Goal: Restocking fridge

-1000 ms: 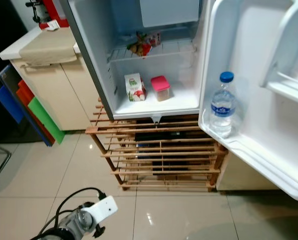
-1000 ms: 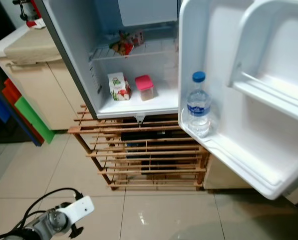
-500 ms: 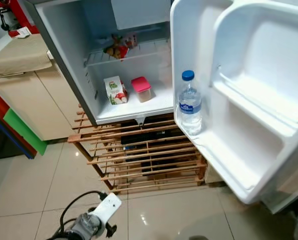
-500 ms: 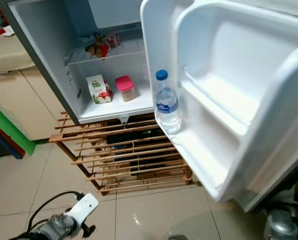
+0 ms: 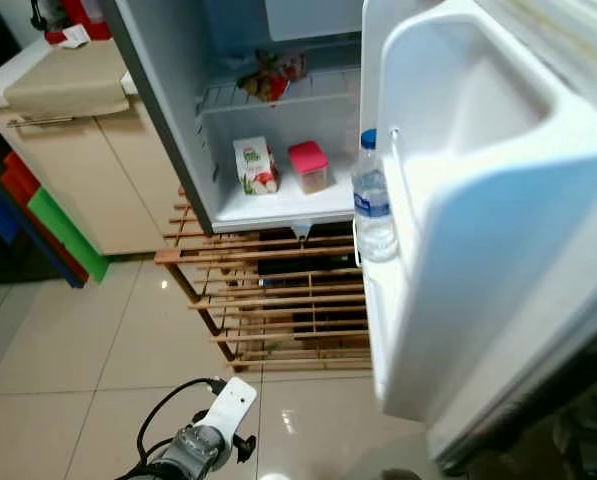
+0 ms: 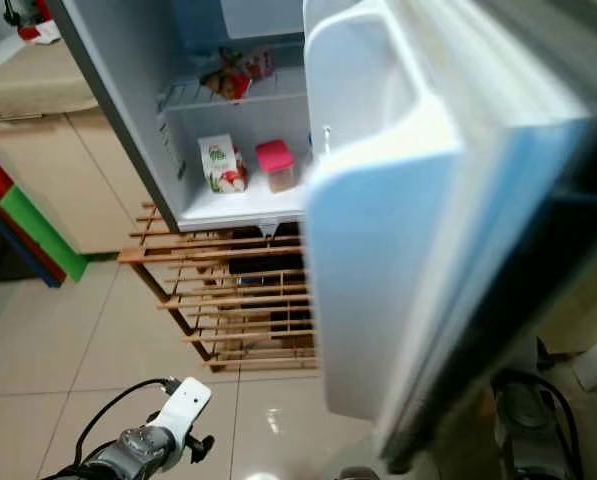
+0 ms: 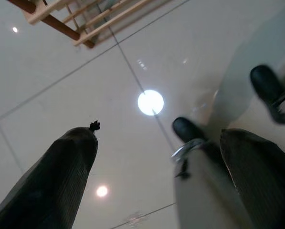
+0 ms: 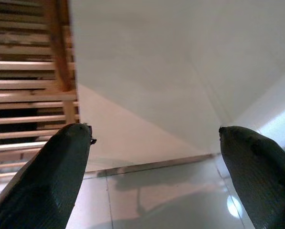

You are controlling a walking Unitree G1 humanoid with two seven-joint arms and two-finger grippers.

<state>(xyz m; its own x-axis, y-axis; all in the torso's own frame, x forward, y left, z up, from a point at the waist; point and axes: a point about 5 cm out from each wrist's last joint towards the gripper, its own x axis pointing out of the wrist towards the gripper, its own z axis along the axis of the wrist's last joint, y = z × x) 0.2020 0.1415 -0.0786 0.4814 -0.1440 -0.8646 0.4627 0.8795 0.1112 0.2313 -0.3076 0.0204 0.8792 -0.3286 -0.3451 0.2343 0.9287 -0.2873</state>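
Observation:
The small fridge [image 5: 278, 205] stands open on a wooden rack [image 5: 268, 300]. Inside, a green-and-white carton [image 5: 256, 166] and a pink-lidded container [image 5: 309, 166] sit on the bottom shelf, and snack packets [image 5: 268, 80] lie on the wire shelf. A water bottle [image 5: 373, 205] stands in the white door [image 5: 478, 250], partly hidden by a door shelf. My left arm [image 5: 203, 445] hangs low over the floor tiles; its gripper [image 7: 156, 131] is open with nothing in it. The right gripper [image 8: 154, 128] is open too, just below the door's underside [image 8: 147, 71].
A beige cabinet [image 5: 78, 150] stands left of the fridge, with red, green and blue boards [image 5: 38, 210] leaning on it. The door juts far into the room on my right. My black feet [image 7: 187, 129] show on the glossy tiles.
The fridge door has swung round toward the fridge and now stands nearly edge-on, covering part of the bottle. The camera has shifted as well. Both arms still hang low.

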